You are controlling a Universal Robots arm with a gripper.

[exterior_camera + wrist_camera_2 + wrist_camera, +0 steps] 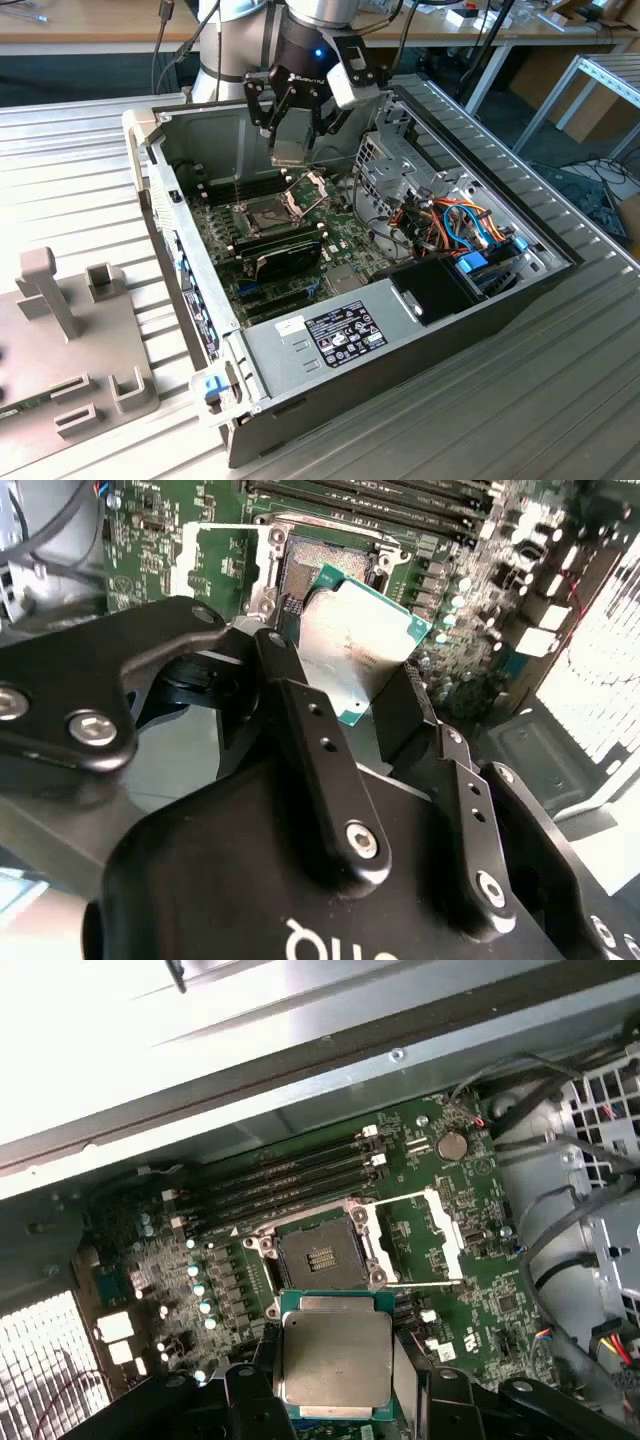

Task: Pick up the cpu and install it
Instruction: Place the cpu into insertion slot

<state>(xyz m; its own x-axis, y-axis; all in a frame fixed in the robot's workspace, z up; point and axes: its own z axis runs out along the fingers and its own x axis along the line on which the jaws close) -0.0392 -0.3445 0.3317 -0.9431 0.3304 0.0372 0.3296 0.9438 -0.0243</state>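
cpu [335, 1355] is held clear of the board, pinched by two opposite edges between the jaws of the gripper [336, 1385], so the pick-up part of the task is judged done. it is carried above the motherboard [480, 1300] inside the open computer case [150, 175]. in the first wrist view it is seen just beside the socket [320, 1255] and not yet in it: the socket's dark recess with its fine contact field is left bare. the hinged load frame [440, 1235] is swung open to one side, so the socket is judged ready to receive the chip. seating the chip and closing the frame are judged to be what is left.

the chip is seen as a thin square wafer, with a dull silver-grey metal lid with softened corners set on a slightly wider green substrate whose rim shows around it. the gripper fingers [310, 740] are formed as matte black bars with small screw holes. the load frame is made of bright stamped sheet metal. the memory sticks [290, 1170] are long, dark and narrow, set in parallel rows near the socket. the case walls are of plain grey sheet metal.
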